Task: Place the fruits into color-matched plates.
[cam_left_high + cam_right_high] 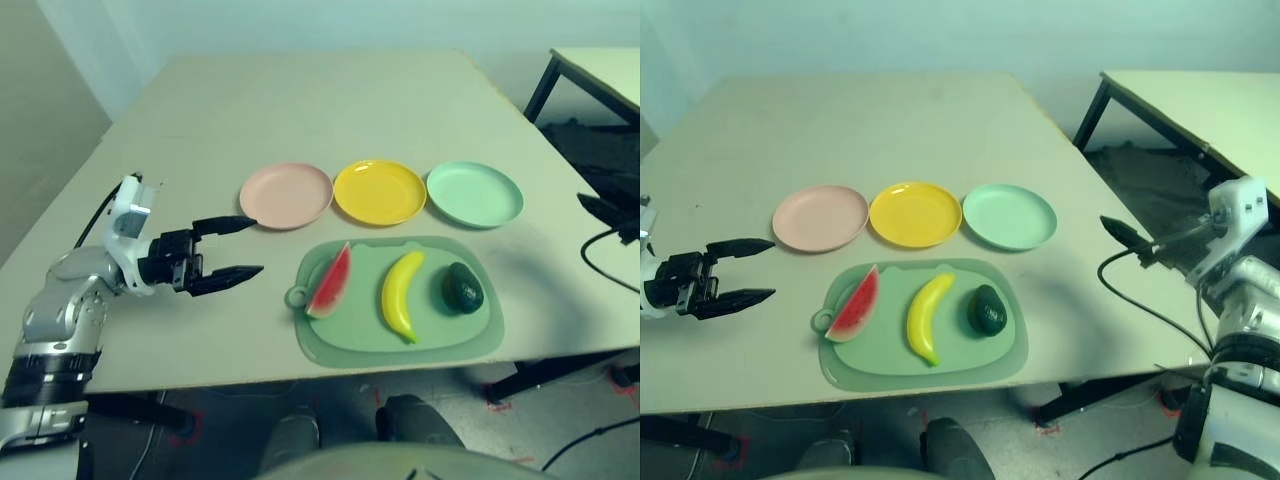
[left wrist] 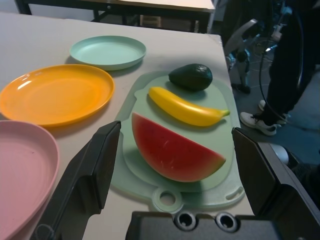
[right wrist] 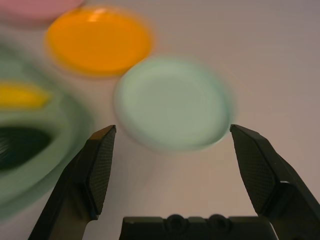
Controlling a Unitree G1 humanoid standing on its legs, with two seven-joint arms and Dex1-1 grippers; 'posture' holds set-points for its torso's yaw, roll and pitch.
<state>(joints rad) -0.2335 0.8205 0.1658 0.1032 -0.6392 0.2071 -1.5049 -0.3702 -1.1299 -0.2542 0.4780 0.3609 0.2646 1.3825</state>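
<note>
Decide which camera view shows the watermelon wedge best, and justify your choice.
The left wrist view: the watermelon wedge looks largest there, its red flesh and rind edge unobstructed. Both eye views show it whole but smaller, on the mat's ring-tab side. The right wrist view catches no wedge.

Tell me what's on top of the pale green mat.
Red watermelon wedge, yellow banana, dark green avocado. The mat surface directly beneath them is covered, so unseen.

Watermelon (image 1: 330, 283), banana (image 1: 398, 296), avocado (image 1: 462, 288) lie L to R on mat (image 1: 370, 345), near table (image 1: 190, 350) edge. Behind, on far side: three plates (image 1: 287, 196) in a row, L to R.
</note>
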